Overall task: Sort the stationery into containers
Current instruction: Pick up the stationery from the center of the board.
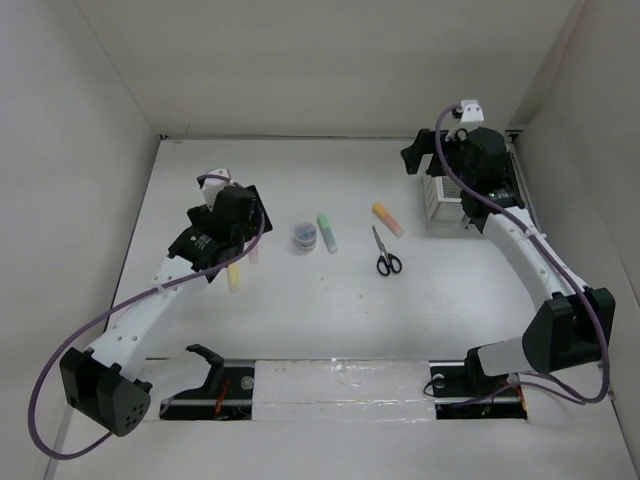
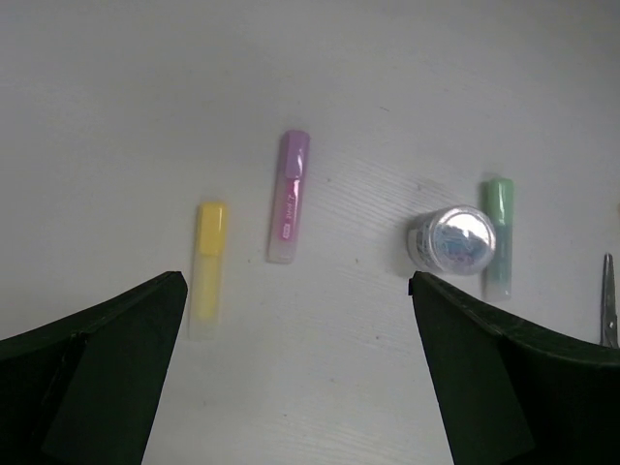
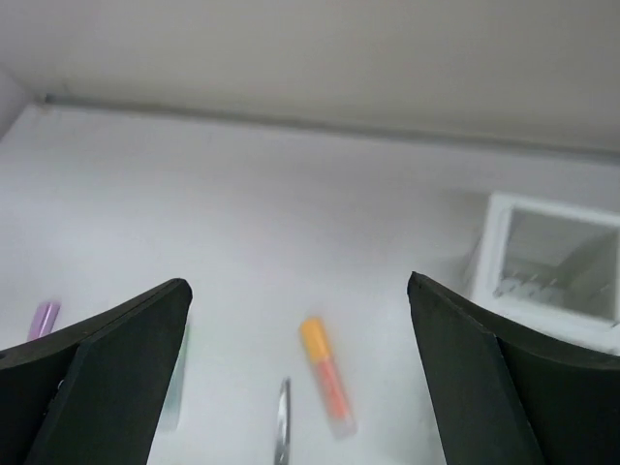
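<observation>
Jaws of left gripper [image 2: 296, 279] and right gripper [image 3: 298, 281] stand wide, empty. The purple highlighter [image 2: 290, 198] has a pink label, unreadable.

Yellow highlighter [image 2: 208, 266], purple highlighter [image 2: 289, 196], round roll [image 2: 451, 240], green highlighter [image 2: 500, 235] lie apart.

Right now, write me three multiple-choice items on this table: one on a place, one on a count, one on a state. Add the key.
1. What lies right beside the green highlighter?
A. the round roll
B. the scissors
C. the white organizer

2. How many highlighters lie on the table?
A. two
B. four
C. six

3. The left gripper is:
A. shut, empty
B. shut on the scissors
C. open, holding nothing

Key:
1 A: the round roll sits next to it.
2 B: yellow highlighter, purple highlighter, green highlighter, orange highlighter.
3 C: its fingers stand wide apart above the table.
</observation>
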Tool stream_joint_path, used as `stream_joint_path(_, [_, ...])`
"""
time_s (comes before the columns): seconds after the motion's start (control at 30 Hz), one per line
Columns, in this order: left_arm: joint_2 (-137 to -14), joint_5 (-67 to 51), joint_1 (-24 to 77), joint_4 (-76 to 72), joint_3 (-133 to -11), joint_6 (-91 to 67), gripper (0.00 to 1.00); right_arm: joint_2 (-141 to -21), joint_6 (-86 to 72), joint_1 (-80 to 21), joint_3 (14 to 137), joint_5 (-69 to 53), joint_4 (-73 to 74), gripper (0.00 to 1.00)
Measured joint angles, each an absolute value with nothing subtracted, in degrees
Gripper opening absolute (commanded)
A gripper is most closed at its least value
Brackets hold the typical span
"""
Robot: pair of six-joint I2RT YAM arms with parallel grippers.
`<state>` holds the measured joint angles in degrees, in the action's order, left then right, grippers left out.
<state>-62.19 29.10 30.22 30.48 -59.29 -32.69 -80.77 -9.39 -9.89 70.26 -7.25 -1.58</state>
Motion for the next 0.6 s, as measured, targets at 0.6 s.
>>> stream_joint_path(0.6, [-57.1,30.4,23.1,32.5,-60.0,-36.9,1.0,-99.6,-3.2,-18.9,80.9,-2.5,22.8,1.0])
